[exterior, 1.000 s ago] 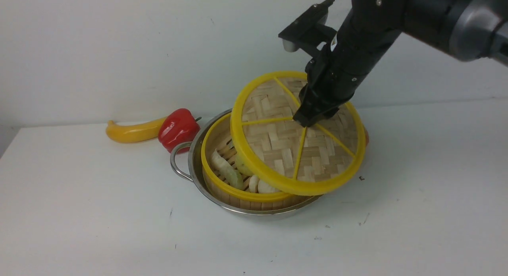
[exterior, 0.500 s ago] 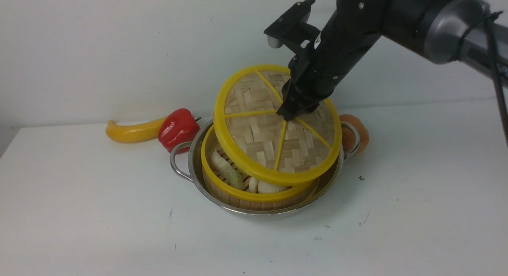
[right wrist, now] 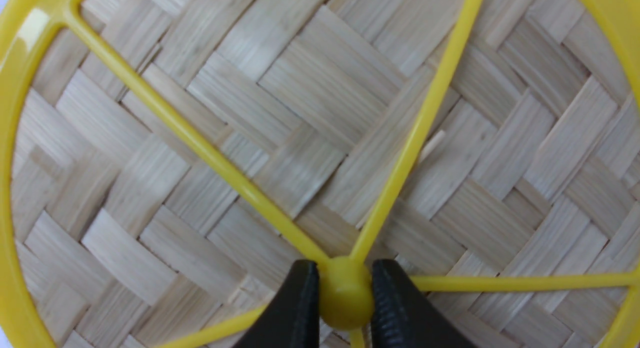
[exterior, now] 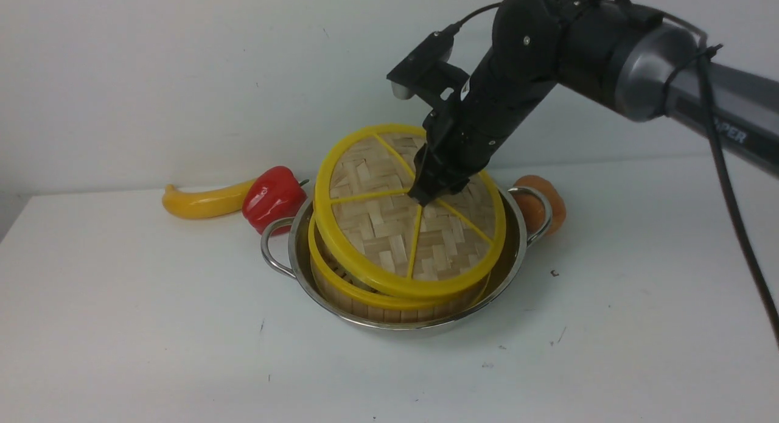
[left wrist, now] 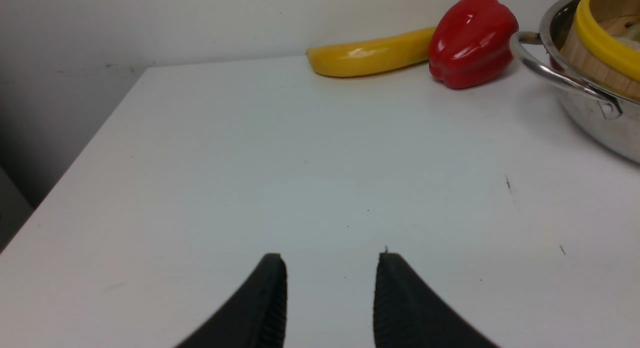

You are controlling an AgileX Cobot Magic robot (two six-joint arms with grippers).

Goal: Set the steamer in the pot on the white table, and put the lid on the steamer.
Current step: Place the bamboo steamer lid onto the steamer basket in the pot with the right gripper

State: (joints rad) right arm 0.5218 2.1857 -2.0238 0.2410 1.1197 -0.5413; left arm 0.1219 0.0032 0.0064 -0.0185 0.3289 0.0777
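Over at the left wrist camera, the left gripper (left wrist: pixel 331 260) hovers above the white table (exterior: pixel 152 325), its fingers spread with nothing between them. In the front view, a long yellow fruit (exterior: pixel 204 202) lies at left centre, touching a red pepper (exterior: pixel 274 198), and that pepper sits right up against the handle of the pot (exterior: pixel 277 252). The pot stands mid-frame on the table, and the steamer (exterior: pixel 365 302) is down inside it! Above it hangs the lid (exterior: pixel 389 228), tilted, far edge raised, near edge low over the steamer's front rim; whether they touch, hard to tell. The right gripper (exterior: pixel 424 196) reaches in from the upper right, fingers clamped on the lid's centre knob (right wrist: pixel 345 300). A brownish-orange round thing (exterior: pixel 544 205) sits behind the pot's right handle.
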